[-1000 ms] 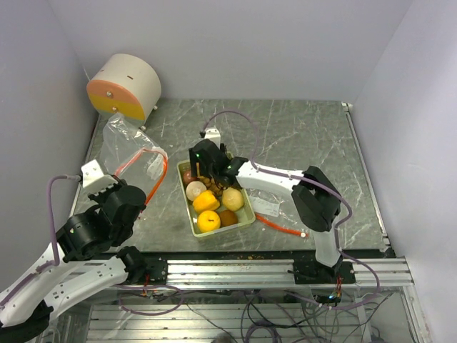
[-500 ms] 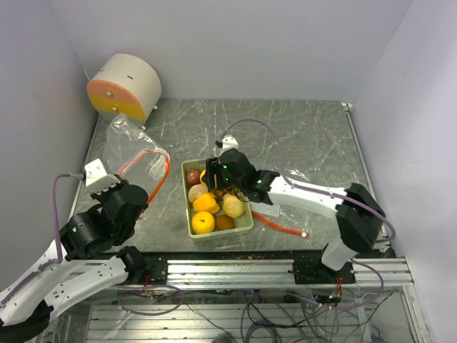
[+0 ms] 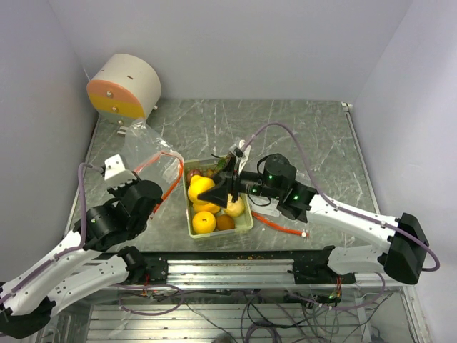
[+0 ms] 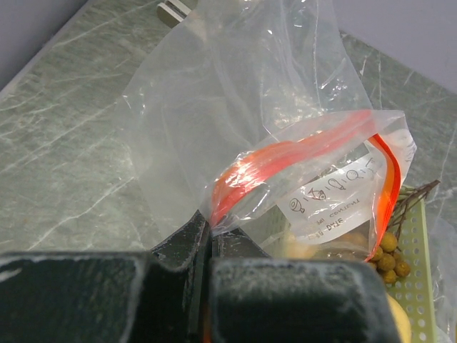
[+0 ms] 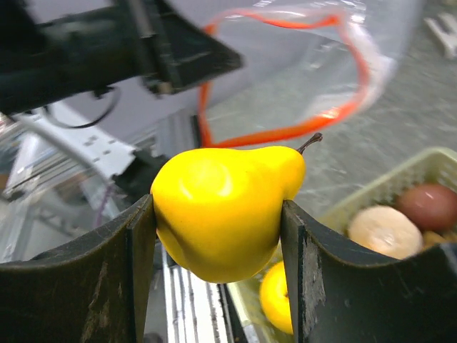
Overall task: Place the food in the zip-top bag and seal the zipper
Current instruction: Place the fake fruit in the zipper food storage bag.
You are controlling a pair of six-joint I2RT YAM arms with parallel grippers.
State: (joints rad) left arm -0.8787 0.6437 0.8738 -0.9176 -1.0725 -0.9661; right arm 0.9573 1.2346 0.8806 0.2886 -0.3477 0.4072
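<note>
My right gripper (image 3: 213, 191) is shut on a bright yellow pear (image 3: 200, 189), held above the left side of the pale green tray (image 3: 248, 221); in the right wrist view the pear (image 5: 221, 207) sits between both fingers, stem toward the bag. My left gripper (image 3: 158, 187) is shut on the rim of the clear zip-top bag (image 3: 146, 146) at its orange zipper (image 4: 285, 153), holding the mouth (image 5: 285, 132) open beside the tray. In the tray lie an orange fruit (image 3: 203, 221), a pale fruit (image 3: 234, 207), a reddish apple (image 5: 426, 206) and brown berries (image 4: 389, 254).
A cream and orange drum-shaped object (image 3: 125, 86) stands at the back left corner. An orange strip (image 3: 278, 225) and a white label (image 3: 264, 204) lie on the table right of the tray. Walls close in on the left, back and right.
My right gripper has lifted the pear out of the tray and turned it toward the bag. My left arm has moved the bag right, toward the tray.
</note>
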